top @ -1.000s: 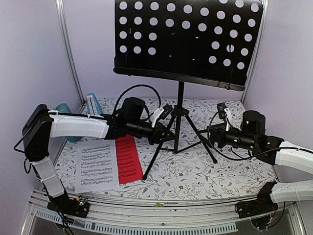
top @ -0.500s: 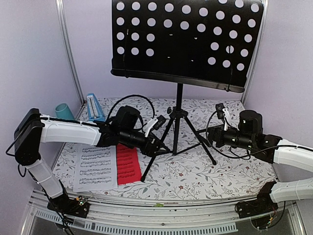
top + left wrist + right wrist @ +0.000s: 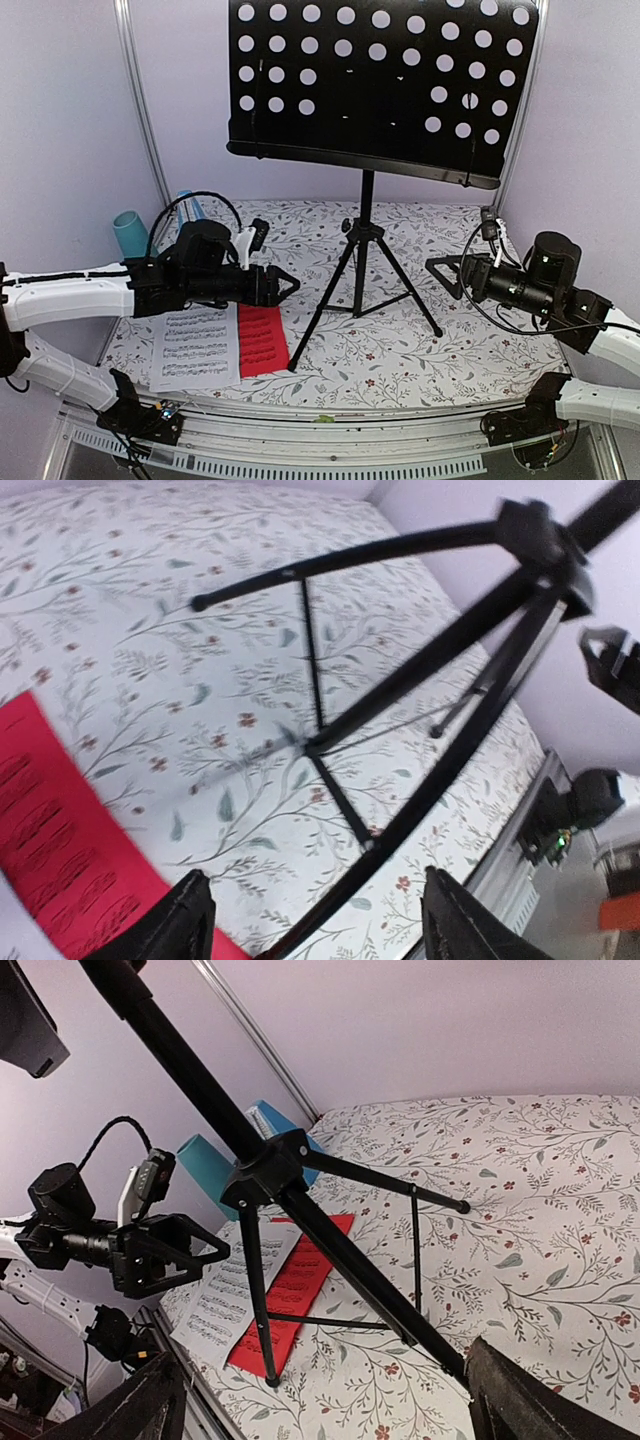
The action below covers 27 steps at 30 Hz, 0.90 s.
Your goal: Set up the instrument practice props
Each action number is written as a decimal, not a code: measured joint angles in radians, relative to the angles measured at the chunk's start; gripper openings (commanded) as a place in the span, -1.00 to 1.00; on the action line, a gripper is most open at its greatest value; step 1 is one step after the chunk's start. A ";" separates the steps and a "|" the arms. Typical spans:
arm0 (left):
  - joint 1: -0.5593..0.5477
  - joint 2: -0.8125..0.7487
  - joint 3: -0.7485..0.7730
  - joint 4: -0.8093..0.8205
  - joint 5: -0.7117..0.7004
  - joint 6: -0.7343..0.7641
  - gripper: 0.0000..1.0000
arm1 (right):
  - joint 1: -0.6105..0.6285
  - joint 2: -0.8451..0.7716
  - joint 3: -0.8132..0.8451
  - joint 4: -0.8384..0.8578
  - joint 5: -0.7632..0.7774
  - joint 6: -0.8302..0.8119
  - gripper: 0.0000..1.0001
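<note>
The black music stand [image 3: 380, 90] stands upright mid-table on its tripod [image 3: 365, 290], its perforated desk bare. The white sheet [image 3: 195, 348] and the red sheet [image 3: 262, 338] lie flat side by side at the front left. A blue metronome [image 3: 188, 203] peeks out behind the left arm's cable. My left gripper [image 3: 290, 285] is open and empty, just left of the tripod's front leg [image 3: 450, 650] and above the red sheet's edge [image 3: 60, 840]. My right gripper [image 3: 440, 272] is open and empty, right of the tripod [image 3: 330, 1230].
A teal cup [image 3: 130, 232] stands at the back left by the wall post. Lilac walls close in the left, back and right. The floral tablecloth [image 3: 430, 350] ends at a metal rail [image 3: 330, 425] along the front.
The left arm has drawn back to the left, away from the tripod, and its jaws have opened. The right arm has pulled back to the right and opened a little wider.
</note>
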 measured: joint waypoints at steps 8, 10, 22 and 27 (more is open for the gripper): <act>0.125 -0.112 0.021 -0.430 -0.379 -0.236 0.57 | 0.000 0.031 -0.085 0.073 -0.135 0.040 0.98; 0.207 -0.126 0.015 -0.494 -0.445 -0.267 0.64 | 0.000 0.051 -0.102 0.104 -0.151 0.054 0.98; 0.726 -0.066 -0.154 -0.348 -0.472 -0.103 0.75 | 0.000 0.151 -0.113 0.207 -0.228 0.050 0.98; 0.852 0.005 -0.167 -0.175 -0.373 0.039 0.63 | 0.000 0.138 -0.146 0.242 -0.227 0.048 0.98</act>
